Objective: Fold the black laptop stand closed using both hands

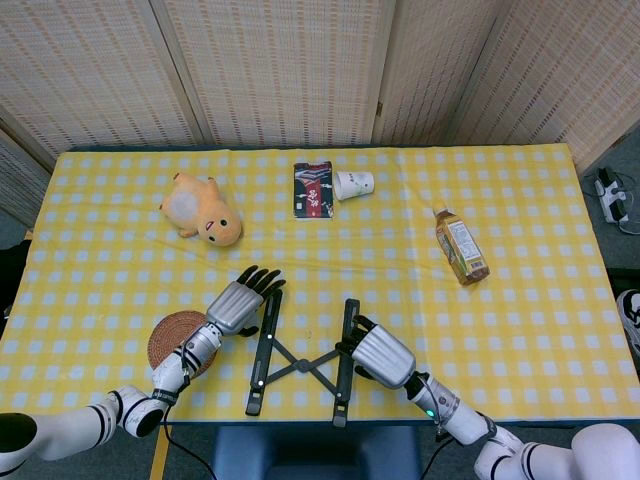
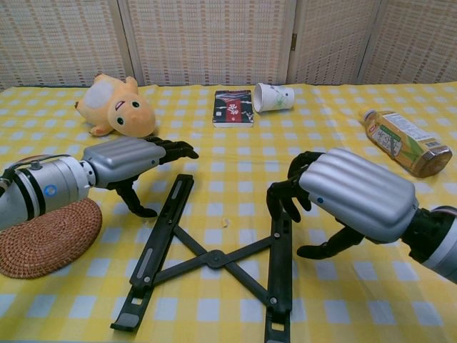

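Note:
The black laptop stand (image 1: 300,364) (image 2: 214,259) lies open and flat near the table's front edge, its two rails joined by an X of crossbars. My left hand (image 1: 236,304) (image 2: 121,161) hovers just left of the far end of the left rail, fingers stretched forward and thumb pointing down, holding nothing. My right hand (image 1: 380,356) (image 2: 353,194) sits at the right rail's far end. Its fingers (image 2: 282,200) bend down over that rail while the thumb hovers over the cloth outside it.
A woven coaster (image 1: 168,336) (image 2: 43,236) lies just left of my left hand. Further back are a yellow plush toy (image 1: 203,208) (image 2: 118,106), a small book (image 1: 313,189), a tipped paper cup (image 1: 353,184) and a lying tea bottle (image 1: 461,246) (image 2: 403,141).

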Robot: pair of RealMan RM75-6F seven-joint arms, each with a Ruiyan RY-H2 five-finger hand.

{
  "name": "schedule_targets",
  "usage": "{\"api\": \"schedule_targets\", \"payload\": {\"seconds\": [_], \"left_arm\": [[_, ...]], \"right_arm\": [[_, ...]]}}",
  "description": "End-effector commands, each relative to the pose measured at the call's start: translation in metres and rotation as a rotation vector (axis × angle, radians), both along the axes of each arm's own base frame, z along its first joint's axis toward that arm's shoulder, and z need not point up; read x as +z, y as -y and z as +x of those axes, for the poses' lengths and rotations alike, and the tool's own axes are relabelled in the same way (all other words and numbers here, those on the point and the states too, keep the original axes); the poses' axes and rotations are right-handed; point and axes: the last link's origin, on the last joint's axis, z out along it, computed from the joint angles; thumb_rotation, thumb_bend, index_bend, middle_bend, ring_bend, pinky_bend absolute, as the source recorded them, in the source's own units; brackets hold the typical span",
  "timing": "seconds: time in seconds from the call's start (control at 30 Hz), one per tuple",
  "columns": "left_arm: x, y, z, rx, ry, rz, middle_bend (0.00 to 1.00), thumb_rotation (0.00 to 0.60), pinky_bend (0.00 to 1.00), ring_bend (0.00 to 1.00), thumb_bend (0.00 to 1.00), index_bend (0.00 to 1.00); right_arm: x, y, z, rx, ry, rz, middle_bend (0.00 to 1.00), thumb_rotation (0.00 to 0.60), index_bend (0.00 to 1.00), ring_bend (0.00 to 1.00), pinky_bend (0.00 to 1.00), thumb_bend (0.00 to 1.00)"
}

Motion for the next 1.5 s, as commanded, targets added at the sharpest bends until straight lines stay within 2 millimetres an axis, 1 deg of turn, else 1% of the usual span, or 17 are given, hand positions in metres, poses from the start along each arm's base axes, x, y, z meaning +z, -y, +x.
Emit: {"api": "schedule_targets", "payload": {"seconds": [0.03, 0.37, 0.47, 0.8, 0.97, 1.13, 1.27, 1.5], "left_arm": [[-0.001, 0.001, 0.0, 0.003, 0.005, -0.005, 0.03, 0.6, 0.0, 0.0, 0.24, 0.04], [-0.003, 0.002, -0.001, 0.013, 0.013, -0.011, 0.03, 0.6, 0.0, 0.0, 0.24, 0.04], [-0.003, 0.002, -0.002, 0.019, 0.014, -0.012, 0.03, 0.6, 0.0, 0.0, 0.24, 0.04], [-0.004, 0.003, -0.004, 0.04, 0.032, -0.023, 0.03, 0.6, 0.0, 0.0, 0.24, 0.04], [-0.004, 0.003, -0.005, 0.045, 0.036, -0.025, 0.03, 0.6, 0.0, 0.0, 0.24, 0.04], [-0.003, 0.004, -0.004, 0.047, 0.043, -0.025, 0.03, 0.6, 0.0, 0.0, 0.24, 0.04], [-0.003, 0.004, -0.003, 0.048, 0.045, -0.027, 0.03, 0.6, 0.0, 0.0, 0.24, 0.04], [-0.004, 0.004, -0.003, 0.056, 0.052, -0.033, 0.03, 0.6, 0.0, 0.0, 0.24, 0.04]], "right_arm": [[-0.005, -0.003, -0.002, 0.012, -0.004, 0.011, 0.62, 0.6, 0.51, 0.59, 0.31, 0.15], [-0.022, -0.008, -0.006, 0.05, -0.053, 0.022, 0.62, 0.6, 0.51, 0.58, 0.31, 0.15], [-0.024, -0.008, -0.007, 0.05, -0.055, 0.025, 0.62, 0.6, 0.51, 0.59, 0.31, 0.15], [-0.026, -0.007, -0.008, 0.051, -0.061, 0.035, 0.62, 0.6, 0.51, 0.59, 0.31, 0.15], [-0.018, -0.008, -0.011, 0.057, -0.046, 0.022, 0.62, 0.6, 0.51, 0.58, 0.31, 0.15], [-0.013, -0.009, -0.018, 0.05, -0.065, 0.015, 0.62, 0.6, 0.51, 0.58, 0.31, 0.15], [-0.016, -0.007, -0.019, 0.04, -0.071, 0.019, 0.62, 0.6, 0.51, 0.59, 0.31, 0.15], [-0.023, -0.004, -0.014, 0.056, -0.068, 0.013, 0.62, 0.6, 0.51, 0.59, 0.31, 0.15]]}}
